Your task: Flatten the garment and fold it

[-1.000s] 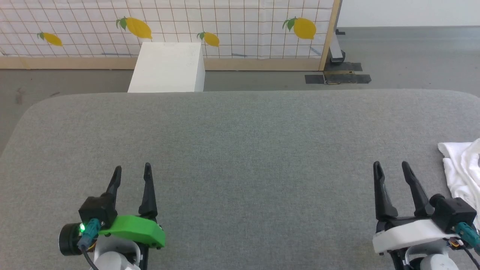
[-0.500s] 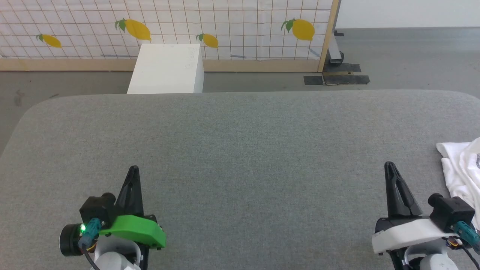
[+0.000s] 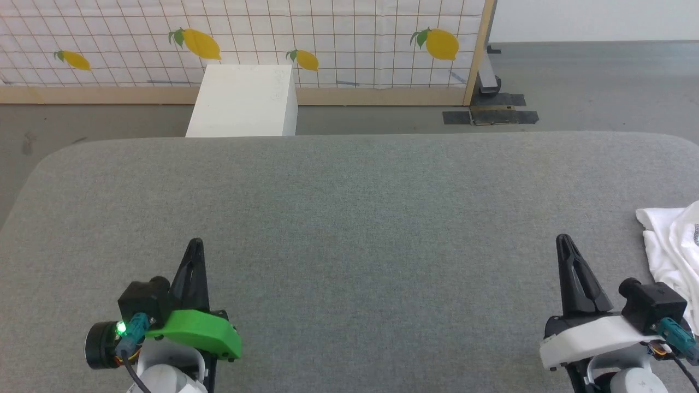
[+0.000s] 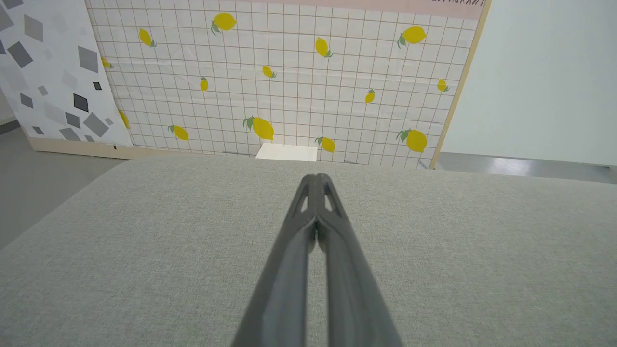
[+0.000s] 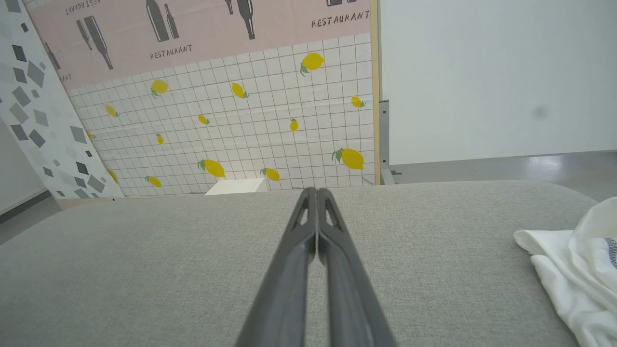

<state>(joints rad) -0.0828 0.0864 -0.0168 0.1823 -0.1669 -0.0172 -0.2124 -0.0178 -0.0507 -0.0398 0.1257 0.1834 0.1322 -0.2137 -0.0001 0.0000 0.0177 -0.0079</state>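
Observation:
The garment (image 3: 674,243) is a crumpled white cloth lying at the right edge of the grey table, partly cut off by the frame; in the right wrist view the garment (image 5: 573,270) lies at the lower right. My right gripper (image 3: 562,240) is shut with nothing in it, just left of the garment and apart from it; in its own view the right gripper (image 5: 313,192) shows both fingers pressed together. My left gripper (image 3: 195,244) is shut and empty near the front left of the table, and the left gripper (image 4: 315,178) has its tips touching.
The grey fabric-covered table (image 3: 349,207) spreads wide between the two grippers. A white rectangular box (image 3: 243,101) stands on the floor beyond the far edge. Behind it is a tiled panel with lemons (image 3: 246,38). A metal foot (image 3: 491,103) stands at the panel's right end.
Both grippers went from open to shut, with nothing between their fingers. The head camera tilted slightly, shifting the picture a little.

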